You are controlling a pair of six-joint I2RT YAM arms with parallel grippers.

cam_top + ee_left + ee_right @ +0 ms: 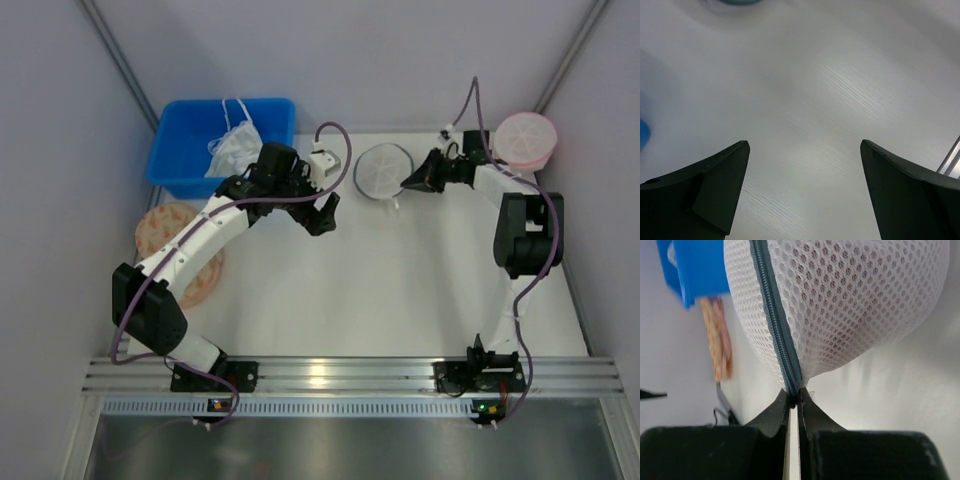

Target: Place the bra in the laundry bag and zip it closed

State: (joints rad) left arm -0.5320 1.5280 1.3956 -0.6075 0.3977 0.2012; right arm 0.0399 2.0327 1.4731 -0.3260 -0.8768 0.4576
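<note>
Well, from where I stood, the right pincer (794, 392) was clenched tight on the edge of the laundry bag (855, 300). Its two dark fingers (771, 415) were pressed together just where the grey zipper (776, 325) ran down to meet them. Along the stretch I could see, the zipper's teeth were closed. The white mesh bulged up and away from the grip. A faint reddish shade showed through the holes on one side, but I could not say for certain that it was the bra; no cup or strap was plain to see.

Seen from above, the bag lay round and flattish toward the far side of the white surface (400, 290), a little right of the middle. It sat between the blue bin (185, 150) on the left and a pink round mesh bag (525, 140) in the far right corner, touching neither.

The left pincer (805, 145) was released, its fingers spread wide with nothing between them but bare surface below. It hung near the bag on the bag's left, apart from it.

A white garment (235, 150) with white strings lay heaped in the blue bin. A beige patterned disc (165, 230) rested at the left edge of the surface, partly under the left arm.
</note>
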